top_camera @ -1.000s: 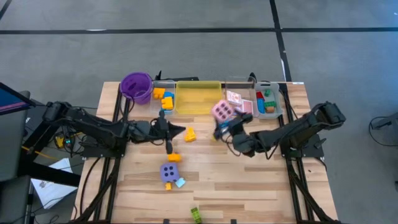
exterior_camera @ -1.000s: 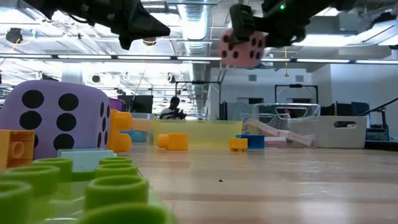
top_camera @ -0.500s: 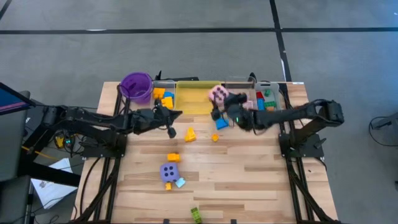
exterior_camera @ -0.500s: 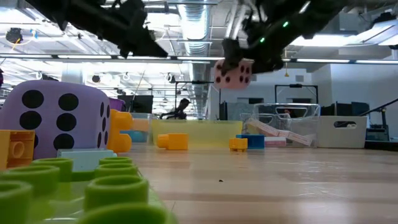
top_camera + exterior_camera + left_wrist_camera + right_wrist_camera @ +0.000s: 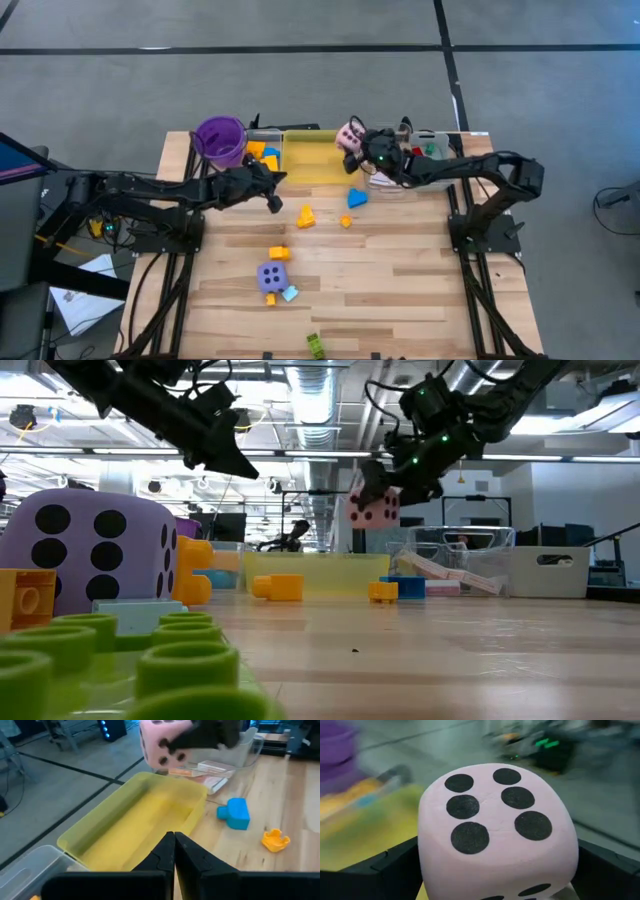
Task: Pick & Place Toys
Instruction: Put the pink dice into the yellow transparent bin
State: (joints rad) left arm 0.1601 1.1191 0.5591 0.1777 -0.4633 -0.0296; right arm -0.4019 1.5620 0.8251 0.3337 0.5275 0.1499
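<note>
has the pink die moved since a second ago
Yes. The right gripper holds the pink die, and it has gone from over the bare wood toward the table's far edge, now at the right end of the yellow tray.

The right pincer point(image 5: 358, 141) carries the pink die point(image 5: 349, 135) farther back, now seemingly over the yellow tray's point(image 5: 300, 168) right end; the left pincer point(image 5: 275, 192) edges back toward that tray too.
</note>
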